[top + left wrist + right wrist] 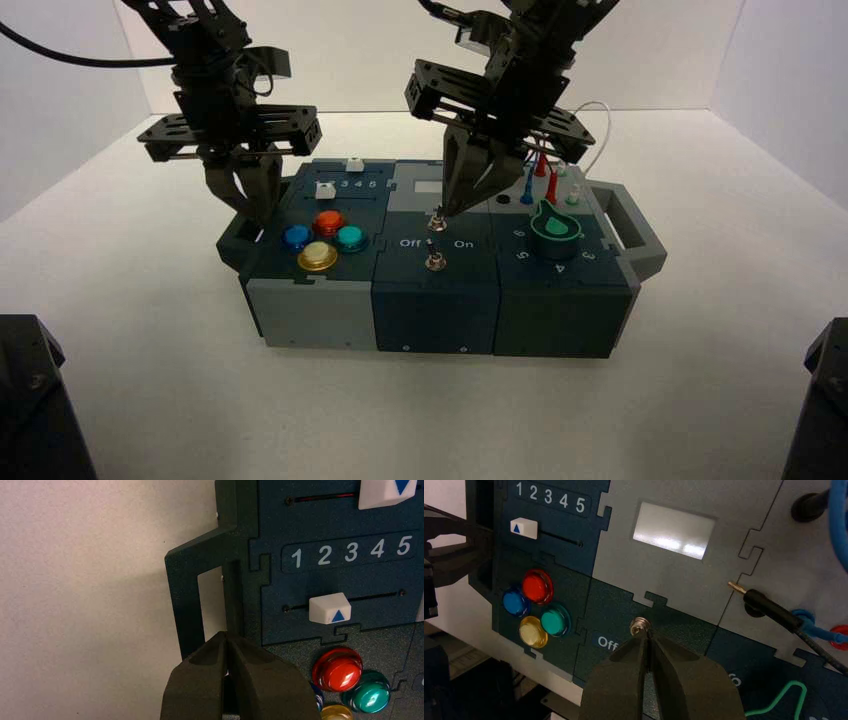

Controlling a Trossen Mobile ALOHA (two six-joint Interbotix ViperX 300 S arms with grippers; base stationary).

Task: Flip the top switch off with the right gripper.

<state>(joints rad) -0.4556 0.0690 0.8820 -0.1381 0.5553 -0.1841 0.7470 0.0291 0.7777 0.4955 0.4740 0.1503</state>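
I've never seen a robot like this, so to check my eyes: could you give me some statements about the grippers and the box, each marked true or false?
1. The right gripper is at the top switch. True.
2. The left gripper is over the green pointed knob. False: it is by the handle at the box's left side.
3. The box has four round push buttons. True.
4. All those buttons are red. False: they are red, blue, green and yellow.
5. Both sliders have white caps. True.
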